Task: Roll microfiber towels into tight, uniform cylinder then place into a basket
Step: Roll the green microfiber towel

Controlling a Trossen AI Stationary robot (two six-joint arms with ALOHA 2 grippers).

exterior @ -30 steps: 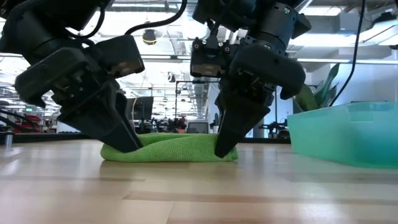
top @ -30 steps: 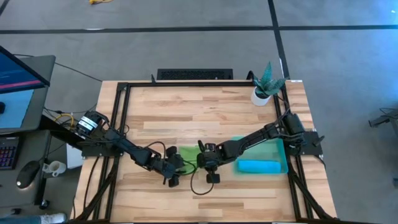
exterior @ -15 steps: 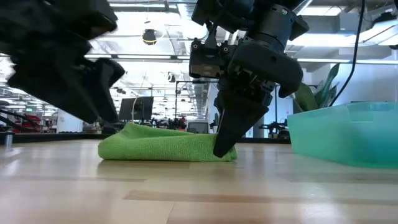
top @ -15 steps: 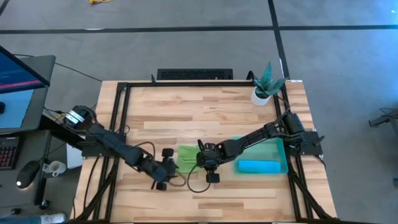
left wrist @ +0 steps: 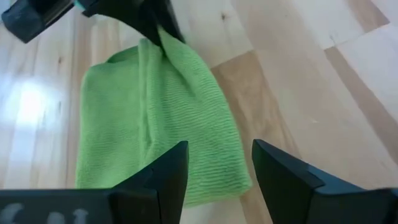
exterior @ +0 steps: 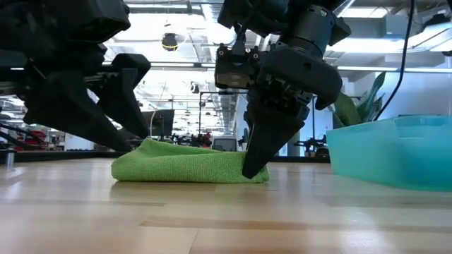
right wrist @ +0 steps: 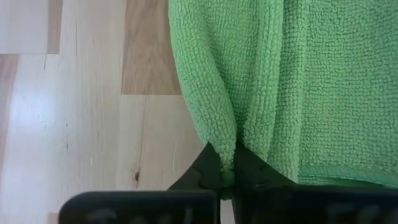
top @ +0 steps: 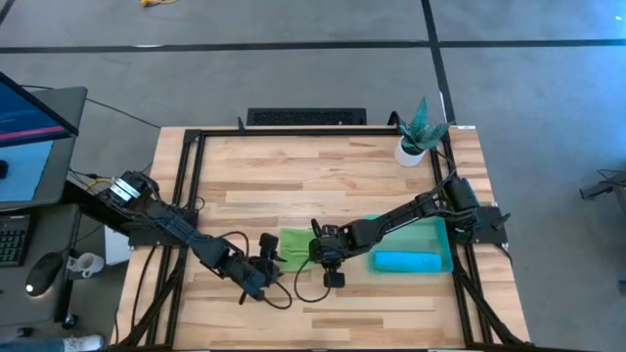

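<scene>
The lime green towel (top: pixel 295 242) lies loosely folded and bunched on the table, left of the teal basket (top: pixel 442 235). It also shows in the low view (exterior: pixel 183 166). The sky blue towel (top: pixel 406 261) lies rolled inside the basket. My right gripper (right wrist: pixel 228 165) is shut on the green towel's right end (exterior: pixel 254 169). My left gripper (left wrist: pixel 217 155) is open and hovers just off the towel's left end (top: pixel 264 264), touching nothing. My right gripper pinches a raised fold of the green towel (right wrist: pixel 227 146) between its two fingers, at the towel's right end. The fingers (exterior: pixel 263 141) come from above, slanting down to the table. The towel lies slack on the table, with only this pinched ridge gathered up.
The basket's wall (exterior: pixel 395 152) stands close to the right of my right gripper. A white pot with a green plant (top: pixel 411 149) stands at the table's far right corner. Bare wood lies toward the far and near edges.
My left gripper has lifted off the green towel's left end. The towel's left end has sprung up into a small hump. Its right end has stayed pinned under my right gripper.
</scene>
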